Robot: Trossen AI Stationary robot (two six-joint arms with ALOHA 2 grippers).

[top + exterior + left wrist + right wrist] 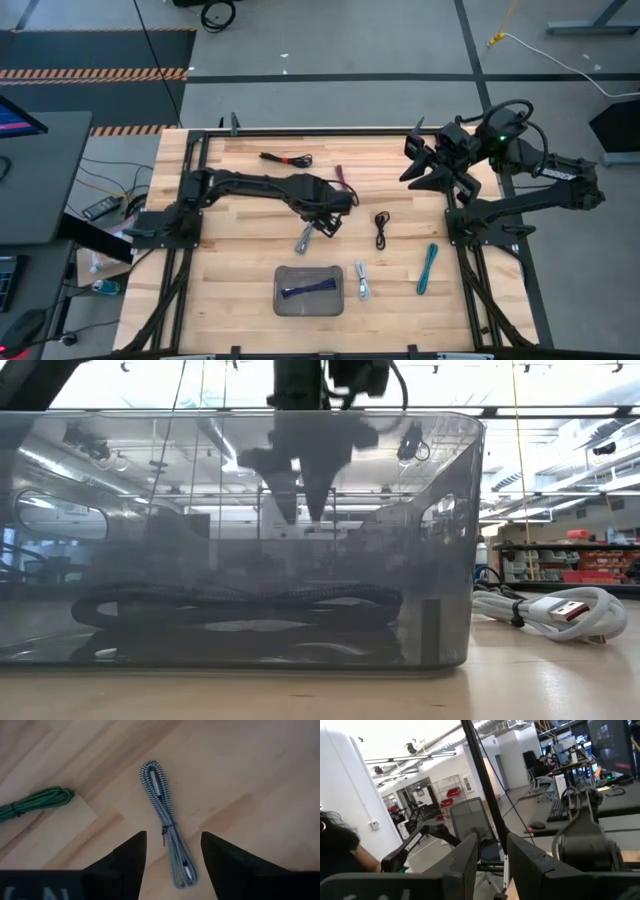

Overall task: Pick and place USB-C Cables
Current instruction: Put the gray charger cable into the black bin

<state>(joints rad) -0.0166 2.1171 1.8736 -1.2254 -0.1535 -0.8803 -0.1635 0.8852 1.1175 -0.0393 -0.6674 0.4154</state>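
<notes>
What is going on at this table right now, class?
A two-armed robot is sorting short USB-C cables into a translucent tray. One purple cable already lies in it. The left tool is open above a grey braided cable, its two fingers on either side of the cord, which lies flat on the wooden table. The right tool waits raised near the far right corner, holding nothing.

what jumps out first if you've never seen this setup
Cables lie scattered over the pale wooden table. The left gripper hangs with jaws open straddling a grey-and-white braided cable near the table's middle. Nearer the front edge, a translucent grey rectangular tray holds one dark purple cable, while the right gripper waits at the far right corner.
</notes>
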